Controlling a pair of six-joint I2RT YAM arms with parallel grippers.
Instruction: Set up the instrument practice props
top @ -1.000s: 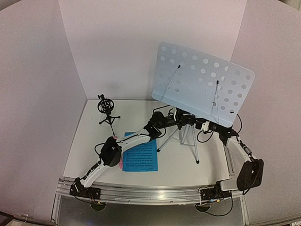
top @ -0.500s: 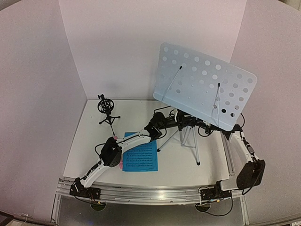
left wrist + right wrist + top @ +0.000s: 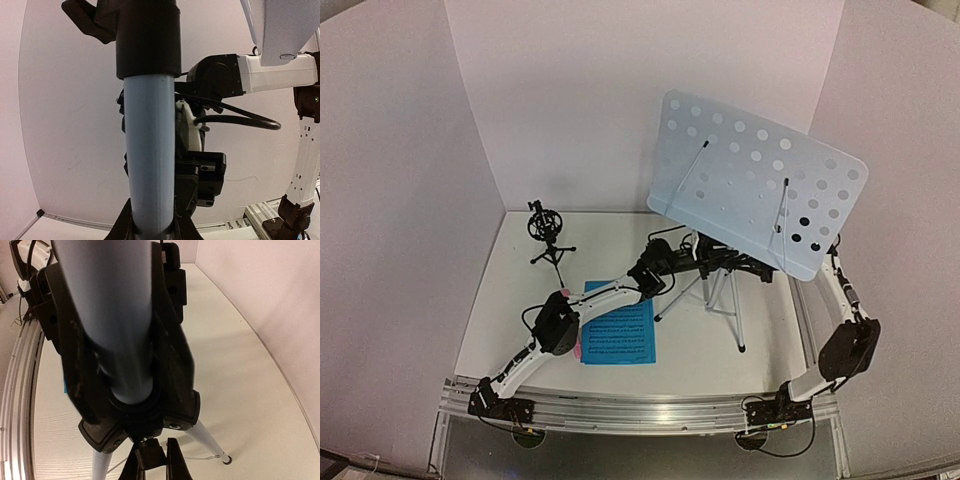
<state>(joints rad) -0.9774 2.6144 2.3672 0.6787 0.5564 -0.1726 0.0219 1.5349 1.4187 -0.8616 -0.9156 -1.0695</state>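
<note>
The pale-blue perforated music stand on its silver tripod point(image 3: 760, 185) stands on the white bench point(image 3: 710, 350). The left end effector point(image 3: 151, 227) clasps its pole from both sides. The right end effector point(image 3: 151, 462) sits under its hub, fingers nearly together, grip unclear. A bright blue sheet-music page point(image 3: 620, 335) lies left of the stand.

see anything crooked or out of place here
The music stand desk looks askew: in the top view its right end sits lower than its left, while the left tool grips the pole. The blue sheet music lies flat on the table, not on the stand.
</note>
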